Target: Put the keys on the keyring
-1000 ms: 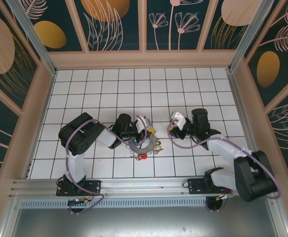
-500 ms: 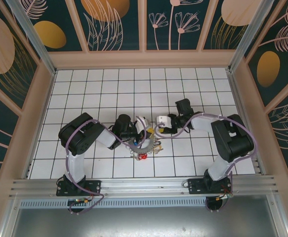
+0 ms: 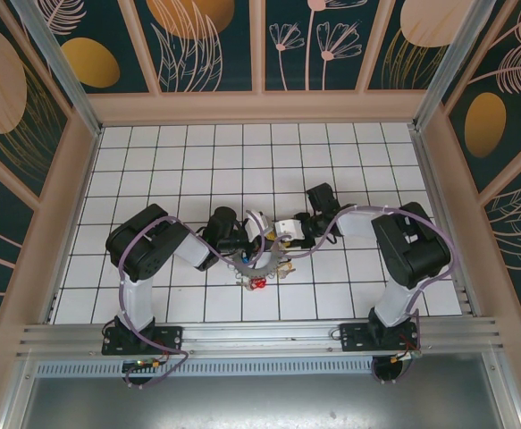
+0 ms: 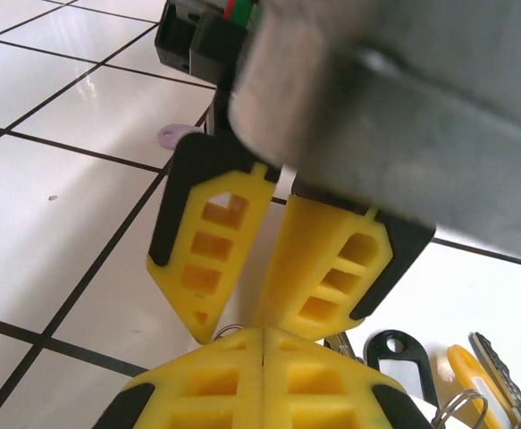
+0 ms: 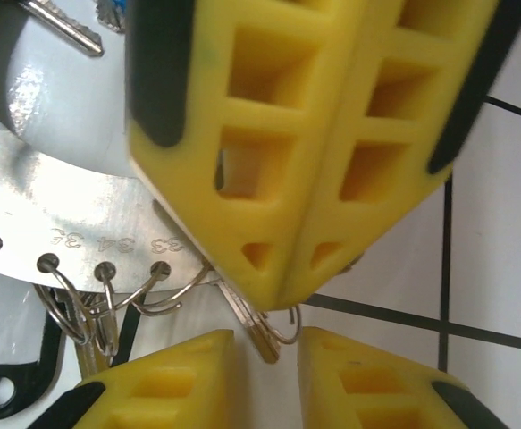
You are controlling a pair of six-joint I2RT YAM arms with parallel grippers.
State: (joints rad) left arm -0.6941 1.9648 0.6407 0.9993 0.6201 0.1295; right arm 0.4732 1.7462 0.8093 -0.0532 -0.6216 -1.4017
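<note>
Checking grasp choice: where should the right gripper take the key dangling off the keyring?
Likely the key's free end, approached end-on from opposite the keyring, a finger either side: it hangs off that ring's holed edge, which the left gripper clamps.

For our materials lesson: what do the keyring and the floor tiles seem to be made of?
Keyring: likely metal, silvery brushed sheen, with stamped numbers and punched holes. Floor tiles: probably glazed ceramic or similar, white and glossy, reflecting light.

The keyring [image 3: 245, 261], a broad silvery-grey band stamped with numbers, sits just toward 6 o'clock from the floor's centre. The keys [image 3: 264, 275] cluster on small wire loops along its lower edge, with red, yellow and black tags.
</note>
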